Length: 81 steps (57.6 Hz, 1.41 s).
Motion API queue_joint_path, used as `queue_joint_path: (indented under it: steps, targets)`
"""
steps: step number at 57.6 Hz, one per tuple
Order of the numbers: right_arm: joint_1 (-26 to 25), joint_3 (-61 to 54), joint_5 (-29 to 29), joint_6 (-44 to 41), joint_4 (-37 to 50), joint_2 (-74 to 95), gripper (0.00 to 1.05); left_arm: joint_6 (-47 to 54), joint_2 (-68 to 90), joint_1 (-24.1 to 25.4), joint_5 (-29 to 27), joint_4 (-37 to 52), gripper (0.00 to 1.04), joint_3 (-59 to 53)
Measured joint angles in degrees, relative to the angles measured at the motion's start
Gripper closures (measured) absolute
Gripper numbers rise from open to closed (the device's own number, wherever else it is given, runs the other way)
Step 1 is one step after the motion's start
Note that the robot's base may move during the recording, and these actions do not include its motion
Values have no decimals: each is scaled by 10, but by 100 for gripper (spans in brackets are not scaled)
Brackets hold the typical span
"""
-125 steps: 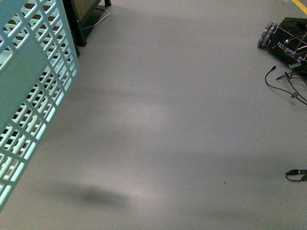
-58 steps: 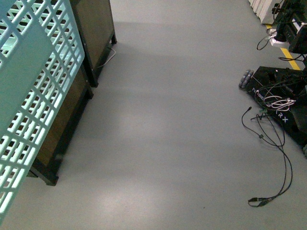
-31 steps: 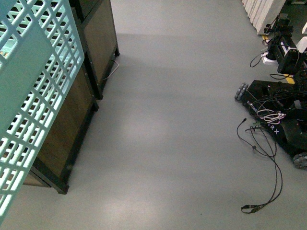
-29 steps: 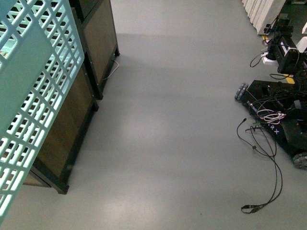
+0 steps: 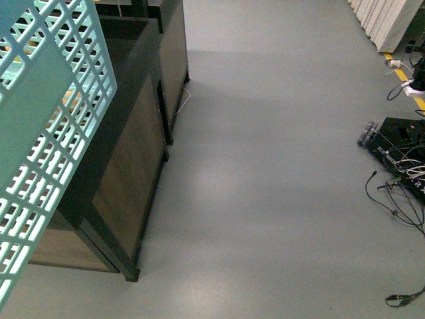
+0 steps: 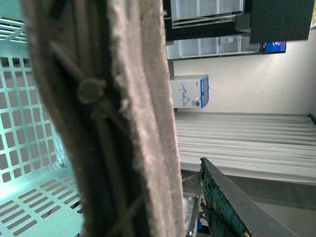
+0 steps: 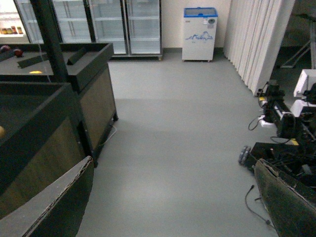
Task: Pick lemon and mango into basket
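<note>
Fingers of the right gripper splay empty, free for fruit; whether left fingers clamp the handle is unclear, basket hanging near left beside dark display stand.

I count one basket, filling the left edge of the front view. Just right of it I make out two dark display stands, a nearer stand and a farther stand. At the right edge I see one black wheeled base, and my right wrist view adds one blue-lidded chest freezer at top centre.
</note>
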Motion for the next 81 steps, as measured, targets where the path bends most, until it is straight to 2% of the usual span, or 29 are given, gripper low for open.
queue_joint_path:
  steps: [81]
  targets:
    - [0,0,0,0,0,-1,9,1,0,0,2,0,76,0]
